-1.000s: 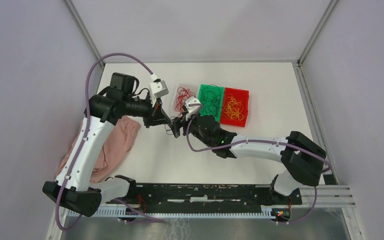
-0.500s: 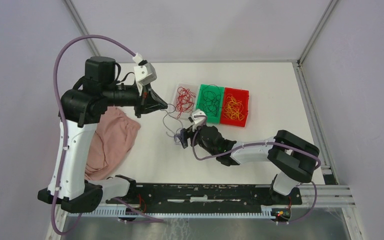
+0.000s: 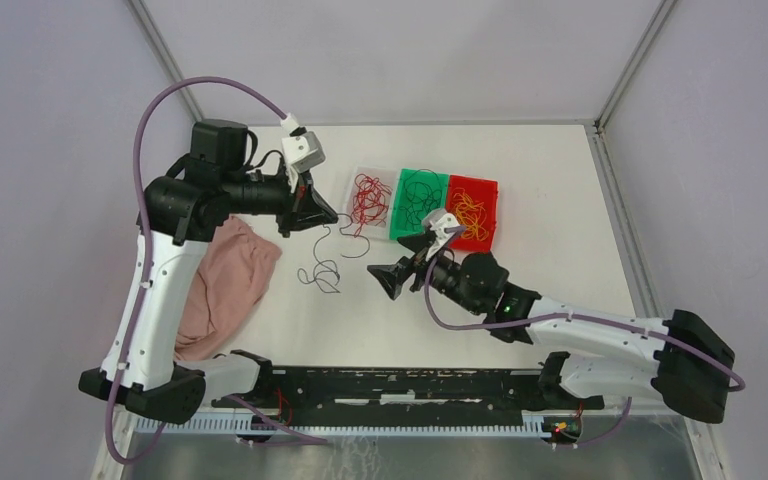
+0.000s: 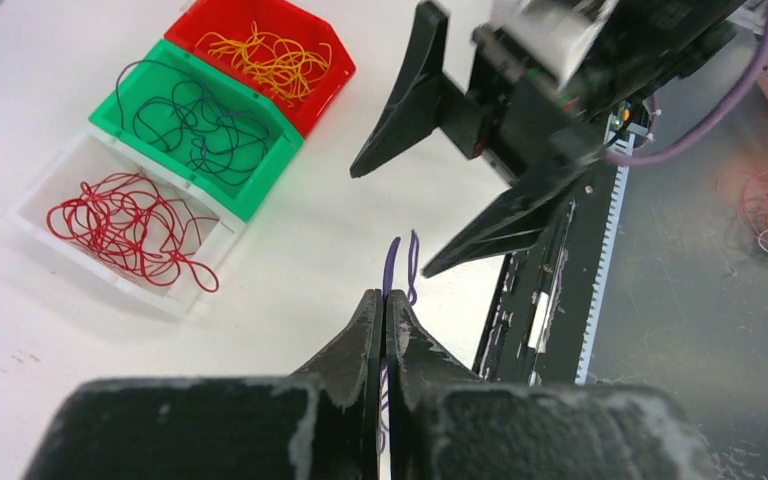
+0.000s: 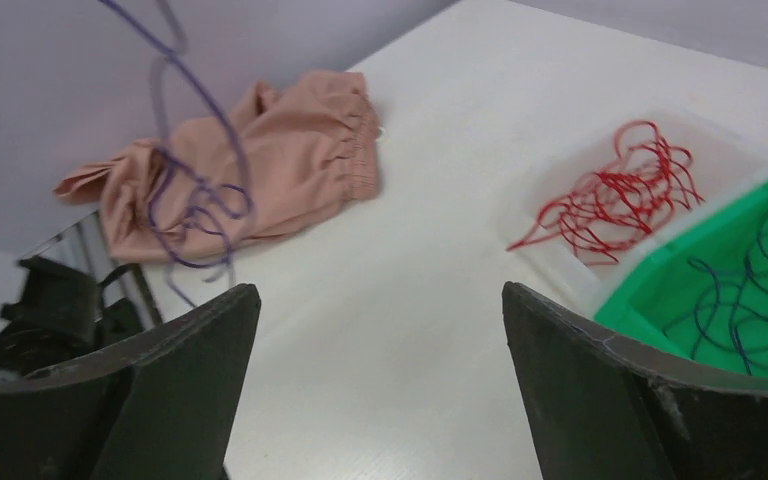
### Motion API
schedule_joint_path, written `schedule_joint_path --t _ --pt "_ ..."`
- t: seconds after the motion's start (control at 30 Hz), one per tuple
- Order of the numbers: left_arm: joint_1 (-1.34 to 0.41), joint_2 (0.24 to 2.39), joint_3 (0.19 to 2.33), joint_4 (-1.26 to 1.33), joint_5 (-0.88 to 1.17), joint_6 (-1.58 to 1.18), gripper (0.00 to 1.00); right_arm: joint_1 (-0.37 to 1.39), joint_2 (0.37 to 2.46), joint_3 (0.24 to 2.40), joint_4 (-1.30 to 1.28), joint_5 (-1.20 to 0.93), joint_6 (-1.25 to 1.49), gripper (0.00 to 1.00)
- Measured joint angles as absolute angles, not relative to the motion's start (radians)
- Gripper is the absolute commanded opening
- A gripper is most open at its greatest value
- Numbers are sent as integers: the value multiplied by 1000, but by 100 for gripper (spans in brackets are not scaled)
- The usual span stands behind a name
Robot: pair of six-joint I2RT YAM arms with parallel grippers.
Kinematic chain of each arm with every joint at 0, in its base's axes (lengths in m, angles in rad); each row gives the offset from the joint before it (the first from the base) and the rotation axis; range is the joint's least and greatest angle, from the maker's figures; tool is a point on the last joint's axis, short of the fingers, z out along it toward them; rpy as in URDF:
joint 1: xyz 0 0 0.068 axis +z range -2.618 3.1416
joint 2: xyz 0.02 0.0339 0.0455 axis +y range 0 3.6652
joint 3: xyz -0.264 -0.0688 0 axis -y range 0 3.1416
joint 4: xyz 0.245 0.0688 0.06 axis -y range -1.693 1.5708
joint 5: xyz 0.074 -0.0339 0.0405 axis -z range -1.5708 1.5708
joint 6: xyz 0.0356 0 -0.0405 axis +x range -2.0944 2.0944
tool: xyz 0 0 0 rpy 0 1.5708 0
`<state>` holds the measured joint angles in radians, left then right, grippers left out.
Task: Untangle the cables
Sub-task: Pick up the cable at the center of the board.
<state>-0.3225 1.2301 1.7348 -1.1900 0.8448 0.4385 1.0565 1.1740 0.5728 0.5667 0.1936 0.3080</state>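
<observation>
Just let go by the right gripper (image 3: 385, 281), now wide open and drawn back, and pinched only in the closed left gripper (image 4: 384, 310), hanging below it: one dark cable (image 3: 320, 270), still tangled in its lower part, not yet ready for the green bin (image 4: 250, 195) beyond.

No writing, label, brand name, number or sign can be read in any of the 3 views; every surface that shows is too small or too blurred to make out.
</observation>
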Motion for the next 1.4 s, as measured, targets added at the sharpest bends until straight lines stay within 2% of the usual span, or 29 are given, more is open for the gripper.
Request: schedule_joint_path --t 0.13,0.33,0.73,0.83,0.93,0.97,1.03,1.13,1.17,1.27,1.37,1.4 --pt "-323 1229 1705 -1182 840 439 3 1053 1118 681 474 44 263 99" --pt "-324 1213 1684 -1172 840 439 3 1053 1170 837 350 -70 202 99" --pt "-340 1200 1673 -1150 867 437 3 1053 1452 1005 292 -93 140 96" --pt "-344 1199 1673 -1137 874 431 3 1053 1498 1009 330 -86 149 92" --pt "-345 1196 1673 -1116 875 419 3 1052 1527 1015 377 -85 163 77" --pt "-345 1195 1673 -1109 875 413 3 1052 1535 1016 397 -79 170 69" --pt "-345 1192 1672 -1098 874 411 3 1052 1540 1017 411 -65 178 47" --pt "-345 1182 1655 -1086 864 412 5 1044 1539 1017 421 -44 189 26" --pt "-345 1178 1645 -1081 859 412 9 1037 1536 1017 421 -39 189 21" --pt "-345 1153 1590 -1053 822 412 34 999 1502 994 422 -16 209 12" --pt "-345 1134 1534 -1036 781 413 74 944 1445 968 409 18 219 8" --pt "-345 1132 1521 -1032 760 413 82 929 1432 966 403 28 221 7"
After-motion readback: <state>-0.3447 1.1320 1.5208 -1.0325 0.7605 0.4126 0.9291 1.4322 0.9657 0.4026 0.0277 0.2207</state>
